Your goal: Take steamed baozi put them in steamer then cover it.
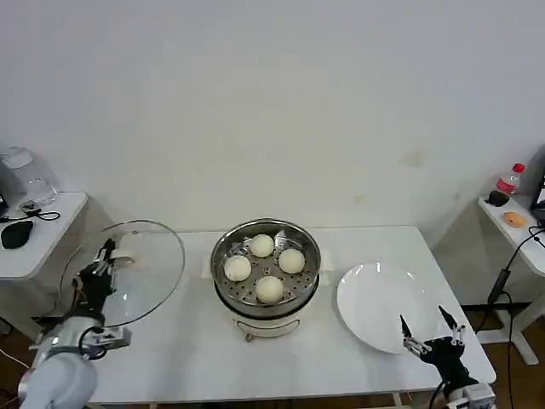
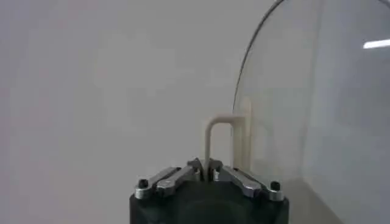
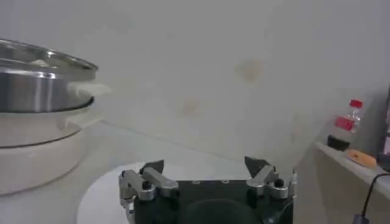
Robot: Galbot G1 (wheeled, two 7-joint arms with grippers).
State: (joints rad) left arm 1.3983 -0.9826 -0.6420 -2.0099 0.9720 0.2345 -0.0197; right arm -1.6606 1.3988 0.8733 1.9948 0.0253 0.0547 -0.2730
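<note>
One white rectangular table point(image 1: 196, 341) fills the lower half of the head view and carries everything in a row, which keeps each item within reach of one arm. At its centre stands the round shiny stainless-steel steamer on a white base point(image 1: 266, 290), open at the top, and on its perforated tray lie the four small smooth cream-white steamed baozi point(image 1: 264, 266), close together in a ring; loading looks finished, so covering is the step in hand. At the left of the frame the round clear glass lid with a pale looped handle point(image 1: 136, 268) is held tilted, well left of the pot and clear of the tabletop, probably so that it can be swung over the rim. The left gripper point(image 1: 104, 260) grasps it by that handle: in the left wrist view its fingers point(image 2: 180, 176) are pinched narrow on the pale loop point(image 2: 218, 137). At lower right the flat round white plate point(image 1: 379, 298) sits bare, presumably where the buns came from. Over its near edge hangs the right gripper point(image 1: 426, 328), jaws spread wide and holding nothing, idle and out of the lid's path.
</note>
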